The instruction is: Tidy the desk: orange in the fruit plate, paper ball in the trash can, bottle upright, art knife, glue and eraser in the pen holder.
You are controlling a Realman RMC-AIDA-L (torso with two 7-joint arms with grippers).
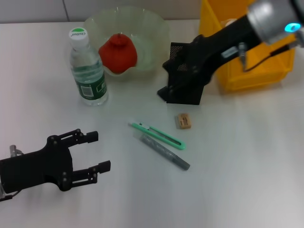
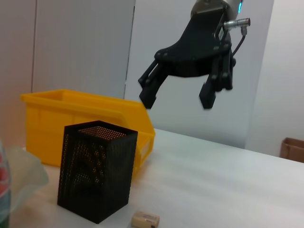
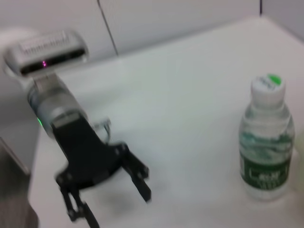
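The orange (image 1: 118,53) lies in the pale fruit plate (image 1: 147,26). Beside the plate the bottle (image 1: 88,71) (image 3: 266,152) stands upright. On the table lie the green art knife (image 1: 156,135), the grey glue stick (image 1: 166,153) and the tan eraser (image 1: 183,120) (image 2: 145,219). My right gripper (image 1: 167,78) (image 2: 176,102) hangs open and empty above the black mesh pen holder (image 1: 190,92) (image 2: 97,175). My left gripper (image 1: 97,152) (image 3: 118,209) rests open near the front left, holding nothing. A pale lump (image 1: 230,21) shows in the yellow trash can (image 1: 256,76); I cannot tell whether it is the paper ball.
The yellow trash can (image 2: 57,118) stands right behind the pen holder at the back right. My right arm crosses over its front rim. A brown box (image 2: 292,148) sits far off past the table's edge.
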